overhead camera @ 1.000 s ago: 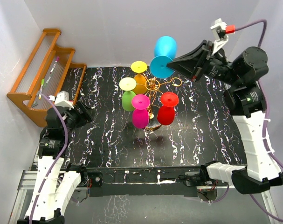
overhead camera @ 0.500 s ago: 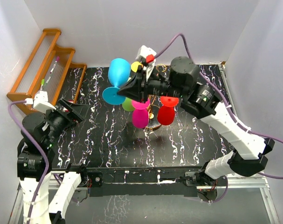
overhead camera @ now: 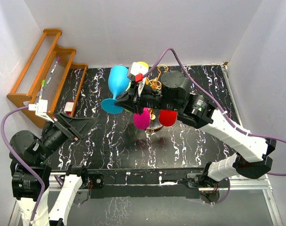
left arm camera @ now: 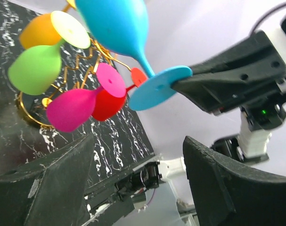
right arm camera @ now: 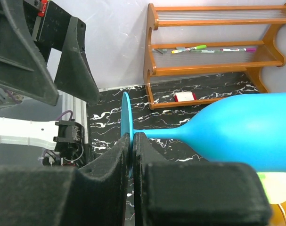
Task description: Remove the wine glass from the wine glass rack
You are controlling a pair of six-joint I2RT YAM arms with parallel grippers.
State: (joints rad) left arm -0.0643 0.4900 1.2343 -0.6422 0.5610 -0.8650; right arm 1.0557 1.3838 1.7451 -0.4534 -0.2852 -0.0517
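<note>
The right gripper (overhead camera: 124, 100) was shut tight on the flat round foot of the blue wine glass (overhead camera: 118, 81). In the right wrist view, its two black fingers (right arm camera: 115, 162) pinched the thin edge of that foot, and the glass lay on its side with its bowl out to the right. From the top, the blue glass was up in the air, just to the left of the gold wine glass rack (overhead camera: 155, 85), and it was tipped over, with its bowl toward the back wall. It was not hanging from any of the loops. The pink glass (overhead camera: 142, 118) and the red glass (overhead camera: 167, 117) hung upside down on the rack, and the left wrist view also showed a green glass (left arm camera: 34, 70) and an orange glass (left arm camera: 38, 31) hanging there. The left gripper (overhead camera: 79, 125) hung over the left side of the black table (overhead camera: 194, 141) and pointed at the rack. Its jaws were wide open and held nothing. The wooden shelf (overhead camera: 41, 70) stood in the back left corner, with some pens (right arm camera: 192, 48) lying on it.
</note>
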